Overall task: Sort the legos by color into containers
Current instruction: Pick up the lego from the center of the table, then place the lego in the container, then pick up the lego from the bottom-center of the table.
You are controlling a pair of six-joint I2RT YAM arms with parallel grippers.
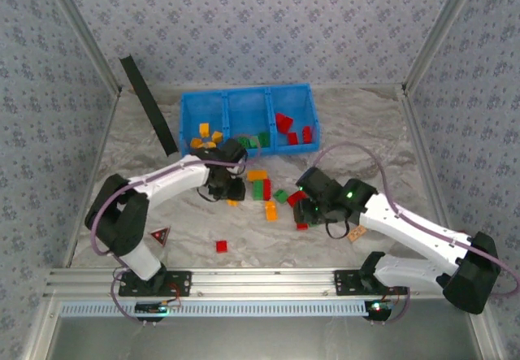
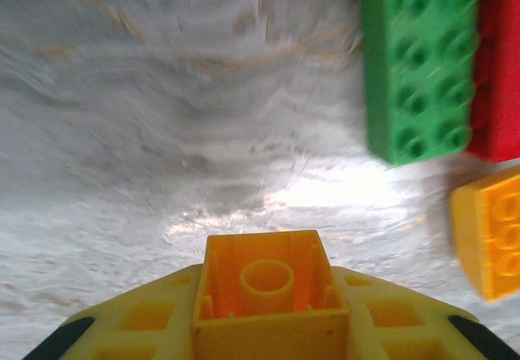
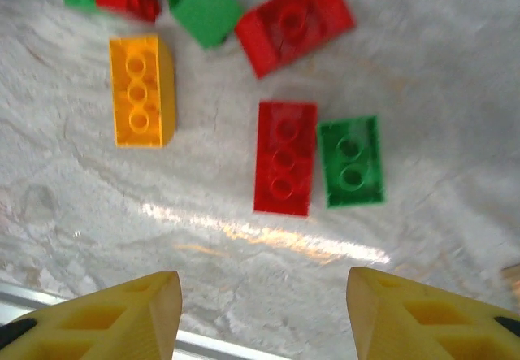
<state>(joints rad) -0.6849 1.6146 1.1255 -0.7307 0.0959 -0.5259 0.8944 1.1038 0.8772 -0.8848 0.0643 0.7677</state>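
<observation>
My left gripper is shut on a small orange-yellow brick, hollow underside facing the camera, low over the table beside the loose legos. Ahead of it lie a green brick against a red one, and an orange brick. My right gripper is open above bare table, with a red brick and a green brick just beyond its fingers. The blue bin holds orange bricks on the left, green in the middle and red bricks on the right.
A black strip leans at the back left. A red triangular piece lies by the left arm's base. A small red brick sits near the front rail, and a tan tile lies under the right arm.
</observation>
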